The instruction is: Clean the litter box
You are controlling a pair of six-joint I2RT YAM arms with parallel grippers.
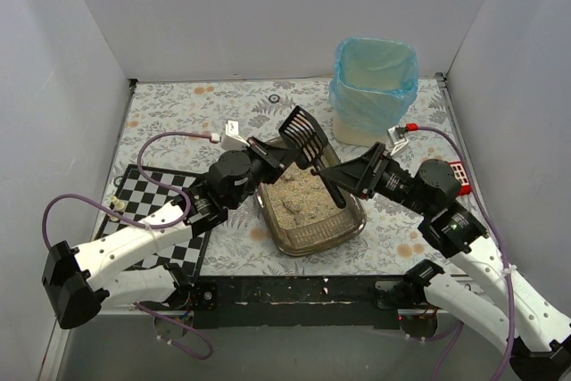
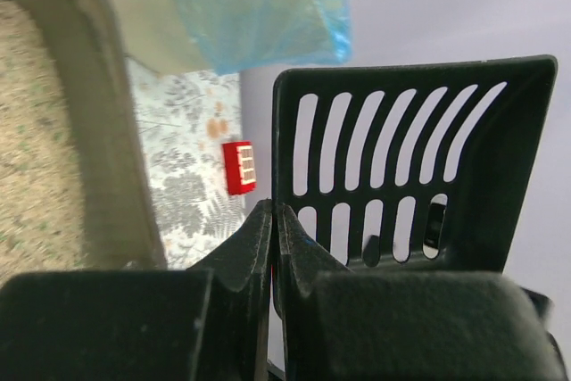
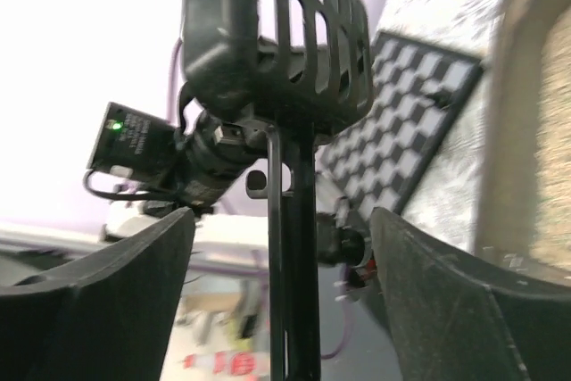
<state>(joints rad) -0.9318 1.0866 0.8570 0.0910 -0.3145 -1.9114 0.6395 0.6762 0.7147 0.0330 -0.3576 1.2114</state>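
Observation:
The litter box (image 1: 355, 221), a dark brown tray of beige litter, sits mid-table between my arms. Its rim also shows in the left wrist view (image 2: 116, 131) and the right wrist view (image 3: 508, 131). The black slotted scoop (image 1: 304, 132) is held in the air over the box's far end, head up and handle slanting down to the right. My left gripper (image 1: 278, 154) is shut on the side edge of the scoop's head (image 2: 401, 158). My right gripper (image 1: 343, 178) is open, its fingers (image 3: 134, 283) standing on either side of the scoop's handle (image 3: 294, 265) without touching it.
A beige bin with a blue bag (image 1: 375, 86) stands at the back right, just beyond the box. A black-and-white chessboard (image 1: 152, 202) lies at the left. A small red block (image 1: 458, 174) lies at the right. Grey walls close in three sides.

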